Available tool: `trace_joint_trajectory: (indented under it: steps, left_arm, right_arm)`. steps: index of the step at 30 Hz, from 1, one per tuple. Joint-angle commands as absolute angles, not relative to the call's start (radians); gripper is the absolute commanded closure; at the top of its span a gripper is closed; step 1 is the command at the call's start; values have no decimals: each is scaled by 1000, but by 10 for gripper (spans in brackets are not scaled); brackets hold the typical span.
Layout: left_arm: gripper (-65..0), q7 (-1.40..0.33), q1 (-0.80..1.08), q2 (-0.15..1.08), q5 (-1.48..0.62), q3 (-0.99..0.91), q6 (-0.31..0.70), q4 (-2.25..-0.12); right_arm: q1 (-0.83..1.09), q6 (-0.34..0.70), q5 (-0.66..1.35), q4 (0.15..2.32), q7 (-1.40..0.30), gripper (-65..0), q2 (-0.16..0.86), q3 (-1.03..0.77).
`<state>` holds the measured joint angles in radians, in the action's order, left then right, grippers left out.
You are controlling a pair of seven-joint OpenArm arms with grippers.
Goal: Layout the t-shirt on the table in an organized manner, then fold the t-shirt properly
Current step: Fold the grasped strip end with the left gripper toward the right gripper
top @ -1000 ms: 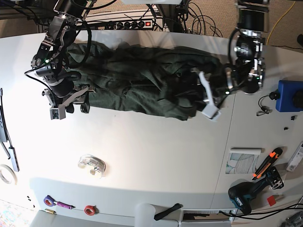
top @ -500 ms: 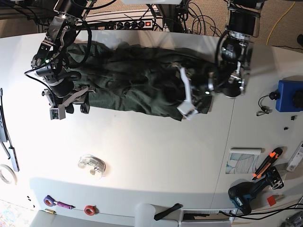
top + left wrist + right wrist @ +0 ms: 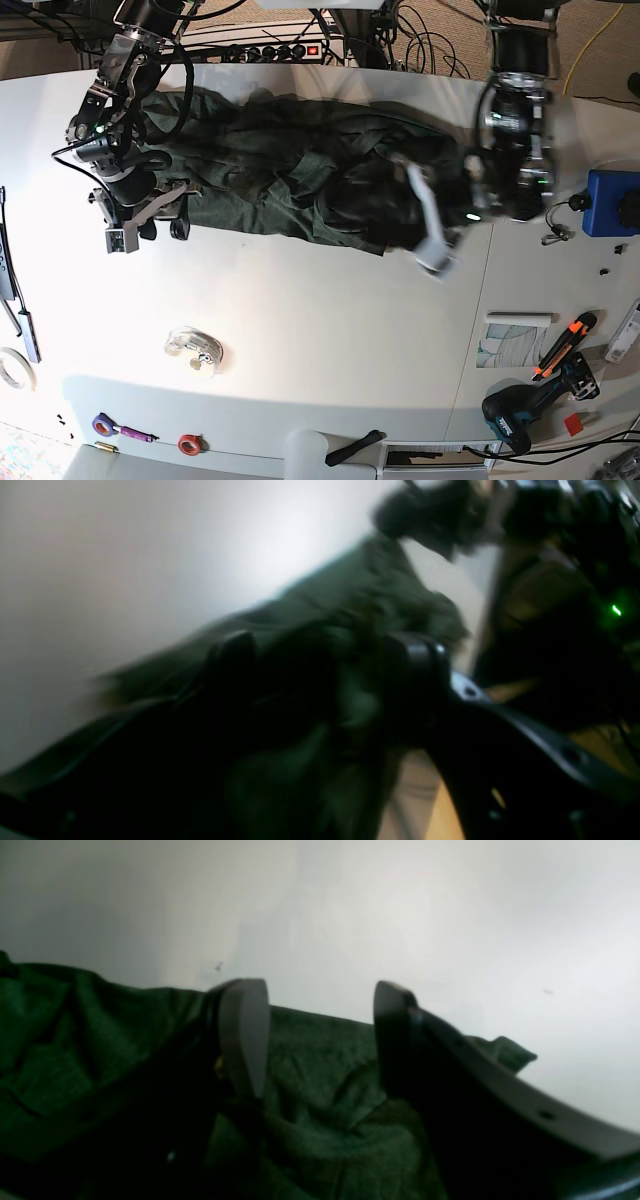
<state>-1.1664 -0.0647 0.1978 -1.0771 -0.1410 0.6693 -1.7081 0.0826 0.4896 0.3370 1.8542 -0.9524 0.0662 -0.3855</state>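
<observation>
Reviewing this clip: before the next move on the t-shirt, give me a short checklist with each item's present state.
1. t-shirt laid out flat: not ok, bunched and creased.
2. T-shirt fully on the table: ok.
3. Right pincer open over the cloth: ok, nothing clamped.
4. Left pincer free of the fabric: cannot tell, its view is blurred and cloth lies between the fingers.
5. Sleeves spread out: not ok, none stands out.

Black arms, black jaws, green LEDs

The t-shirt (image 3: 320,1120) is soft, matt green cloth with a faintly rough, heathered weave. The desk (image 3: 330,330) looks smooth, white and slightly glossy.
</observation>
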Motion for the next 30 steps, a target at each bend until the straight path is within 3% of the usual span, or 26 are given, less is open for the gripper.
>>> trace_joint_trajectory:
  steps: [1,5,7,9,17,23,30]
  left_arm:
    - [-382,-1157,-80,209,-1103,-184,638,-1729]
    - [-384,-1150,-48,260,-991,-278,482,-1729]
    - [-419,-1123,-18,288,-947,-278,443,-1727]
    - [-448,-1102,7,297,-937,-278,442,-1721]
    - [-448,-1002,3,294,-857,-271,445,-1522]
    - [-447,-1057,-63,294,-984,-271,498,-1331]
    - [-446,-1079,-78,293,-987,-270,521,-1317]
  right_arm:
    - [70,488,342,1871,-928,-330,75,-388]
    - [70,488,343,1871,-926,-330,75,-388]
    - [70,488,343,1871,-926,-330,75,-388]
    - [70,489,343,1871,-926,-330,75,-388]
    - [70,489,343,1871,-927,-330,75,-388]
    - [70,489,343,1871,-927,-330,75,-388]
    - [70,489,343,1871,-927,-330,75,-388]
